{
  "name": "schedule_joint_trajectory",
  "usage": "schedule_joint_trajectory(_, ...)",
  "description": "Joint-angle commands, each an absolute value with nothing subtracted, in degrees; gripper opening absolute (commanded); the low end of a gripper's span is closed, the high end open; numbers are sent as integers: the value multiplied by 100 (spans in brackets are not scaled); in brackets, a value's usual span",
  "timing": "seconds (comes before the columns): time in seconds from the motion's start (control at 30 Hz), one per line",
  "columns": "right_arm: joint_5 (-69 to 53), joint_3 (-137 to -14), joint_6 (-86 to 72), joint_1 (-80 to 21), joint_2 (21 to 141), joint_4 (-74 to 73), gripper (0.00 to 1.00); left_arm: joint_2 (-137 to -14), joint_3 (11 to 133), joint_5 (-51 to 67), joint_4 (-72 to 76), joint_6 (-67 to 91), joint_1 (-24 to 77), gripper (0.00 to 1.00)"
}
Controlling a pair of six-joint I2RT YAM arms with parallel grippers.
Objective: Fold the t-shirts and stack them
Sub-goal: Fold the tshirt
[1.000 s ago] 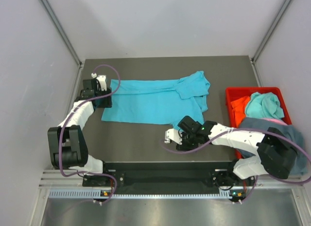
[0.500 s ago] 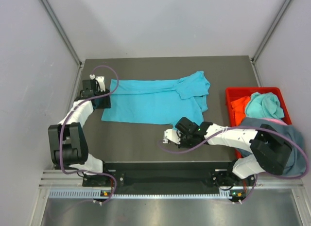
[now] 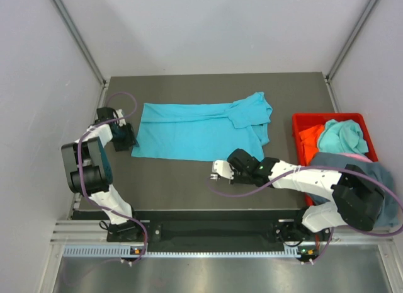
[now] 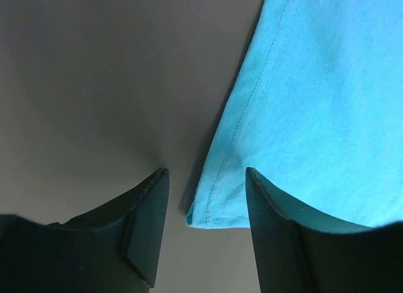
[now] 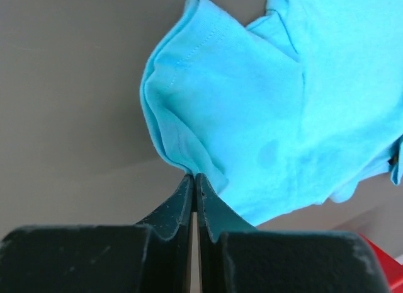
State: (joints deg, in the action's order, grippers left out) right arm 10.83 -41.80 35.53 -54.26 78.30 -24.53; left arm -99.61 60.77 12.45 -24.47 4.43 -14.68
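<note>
Starting the fold of the turquoise shirt [image 3: 195, 129] spread mid-table [image 3: 189, 186], I hold my left pincer [image 4: 206, 174] wide and empty astride its near left corner and my right pincer [image 5: 194, 177] squeezed closed on the edge of the near right sleeve, so next, I judge, the left must pinch cloth too.

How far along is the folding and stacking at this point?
Early. Done: only the bright turquoise t-shirt is out on the table, one sleeve turned in. In hand: the open left gripper straddles its hem corner; the shut right gripper sits at the folded sleeve's edge. Left: finishing this fold, then the crumpled shirts in the red plastic bin; no stack exists.
</note>
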Motion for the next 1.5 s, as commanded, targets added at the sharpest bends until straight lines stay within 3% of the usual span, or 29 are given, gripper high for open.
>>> schedule_joint_trajectory(0.0, 1415, -4377, 3656, -5467, 7761, -2233, 0, -10081, 6205, 1591, -2645, 554, -1503, 55)
schedule_joint_trajectory(0.4, 1468, -4544, 3621, -5396, 7884, -2136, 0, -9467, 6030, 1521, -3217, 387, -1626, 49)
schedule_joint_trajectory(0.67, 1485, -4632, 3586, -5388, 7972, -2136, 0, -9606, 6012, 1661, -3243, 378, -1626, 29)
schedule_joint_trajectory(0.8, 1485, -4641, 3542, -5370, 7963, -2144, 0, -9563, 5994, 1617, -3243, 360, -1626, 31)
schedule_joint_trajectory(0.9, 1485, -4641, 3533, -5361, 7954, -2153, 0, -9571, 6012, 1486, -3269, 352, -1626, 39)
schedule_joint_trajectory(1.07, 1477, -4667, 3533, -5353, 7972, -2171, 0, -9431, 5968, 1336, -3217, 325, -1626, 40)
schedule_joint_trajectory(1.3, 1450, -4667, 3524, -5352, 7972, -2162, 0, -9764, 5959, 1283, -3190, 308, -1626, 39)
schedule_joint_trajectory(1.47, 1459, -4597, 3507, -5291, 7945, -2127, 0, -9932, 5977, 1353, -3217, 299, -1635, 31)
